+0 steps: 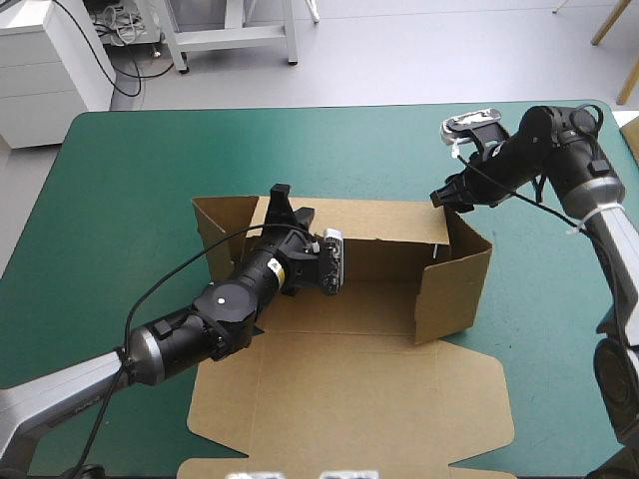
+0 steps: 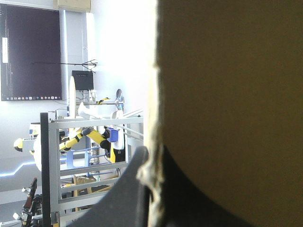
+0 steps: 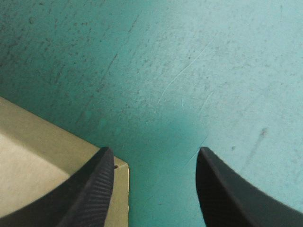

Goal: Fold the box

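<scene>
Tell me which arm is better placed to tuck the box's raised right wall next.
Likely right. The right gripper is open at the box's far right corner, beside that wall; the left gripper is shut on the back wall.

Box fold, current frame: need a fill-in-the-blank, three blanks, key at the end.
The left end effector is ____ on the far wall of the box.
The right end effector is ____, above the teal-green cover by the box's far right corner.
The box's near panel lies ____ on the cover.
Missing words: shut; open; flat.
</scene>
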